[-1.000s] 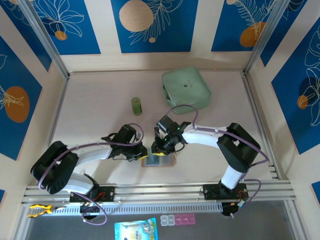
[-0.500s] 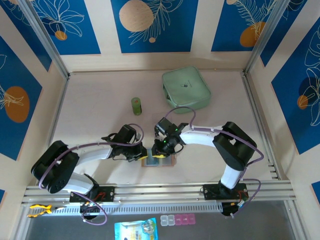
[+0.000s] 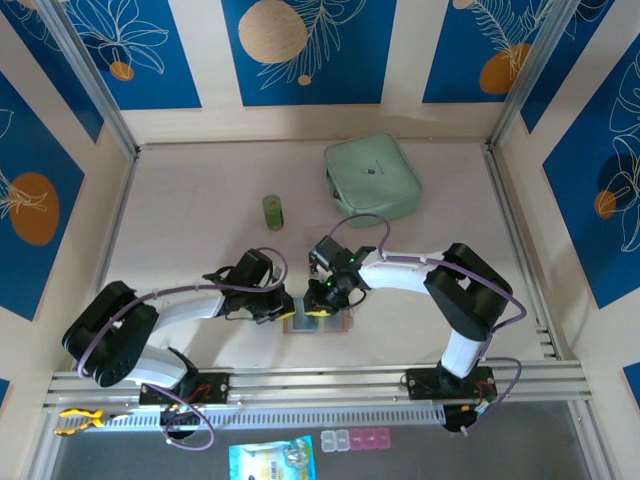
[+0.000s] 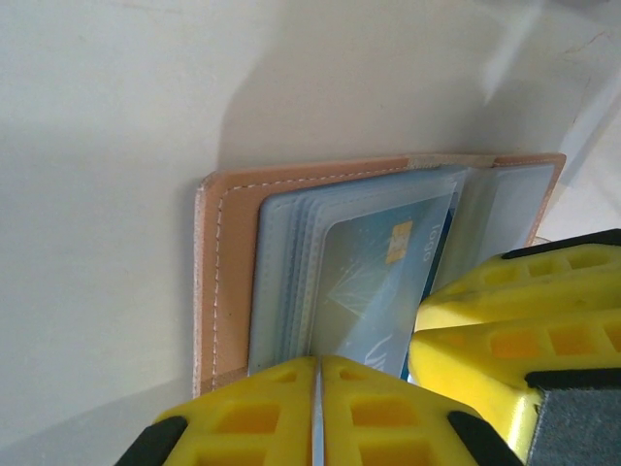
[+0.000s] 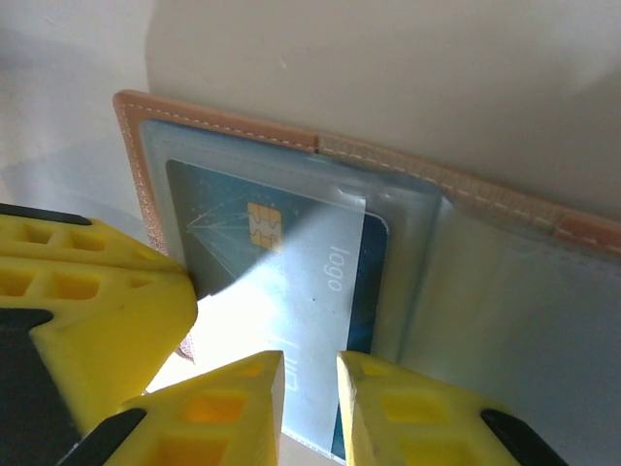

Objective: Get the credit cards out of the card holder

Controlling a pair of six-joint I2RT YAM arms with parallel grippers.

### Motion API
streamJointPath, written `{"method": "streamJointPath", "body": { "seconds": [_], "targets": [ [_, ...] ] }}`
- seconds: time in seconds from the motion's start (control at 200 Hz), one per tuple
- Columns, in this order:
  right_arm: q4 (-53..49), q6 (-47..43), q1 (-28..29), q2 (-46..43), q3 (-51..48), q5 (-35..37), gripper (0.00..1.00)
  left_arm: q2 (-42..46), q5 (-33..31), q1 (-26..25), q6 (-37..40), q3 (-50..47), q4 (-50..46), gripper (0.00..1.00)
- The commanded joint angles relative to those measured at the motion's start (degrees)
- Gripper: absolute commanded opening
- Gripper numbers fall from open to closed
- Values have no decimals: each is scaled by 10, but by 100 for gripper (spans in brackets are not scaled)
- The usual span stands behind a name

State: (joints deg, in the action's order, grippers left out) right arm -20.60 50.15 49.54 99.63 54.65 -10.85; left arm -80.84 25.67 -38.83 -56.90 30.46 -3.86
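Card holder (image 3: 318,322) open flat near table (image 3: 200,180) edge, blue card (image 5: 281,282) in sleeve. Left gripper (image 4: 315,388) clenched on sleeve edge; right gripper (image 5: 309,383) partly open over card

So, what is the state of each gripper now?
Left gripper: shut on a clear sleeve of the card holder.
Right gripper: partly open over the blue card.

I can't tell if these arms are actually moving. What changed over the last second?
Very little. The right arm's elbow drew slightly toward the left, and its yellow-fingered right gripper narrowed a little over the blue chip card in the open tan leather card holder. The left gripper stayed shut on its edge; the green cylinder and mint zip case didn't move.
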Motion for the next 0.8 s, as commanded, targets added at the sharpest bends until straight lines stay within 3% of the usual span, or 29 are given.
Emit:
{"method": "streamJointPath", "body": {
  "seconds": [0.0, 0.795],
  "targets": [
    [-42, -7, 5, 9, -1, 31, 25, -7, -6, -5, 8, -9, -16, 10],
    [-78, -22, 5, -31, 24, 43, 26, 17, -14, -5, 22, 38, -66, 11]
  ]
}}
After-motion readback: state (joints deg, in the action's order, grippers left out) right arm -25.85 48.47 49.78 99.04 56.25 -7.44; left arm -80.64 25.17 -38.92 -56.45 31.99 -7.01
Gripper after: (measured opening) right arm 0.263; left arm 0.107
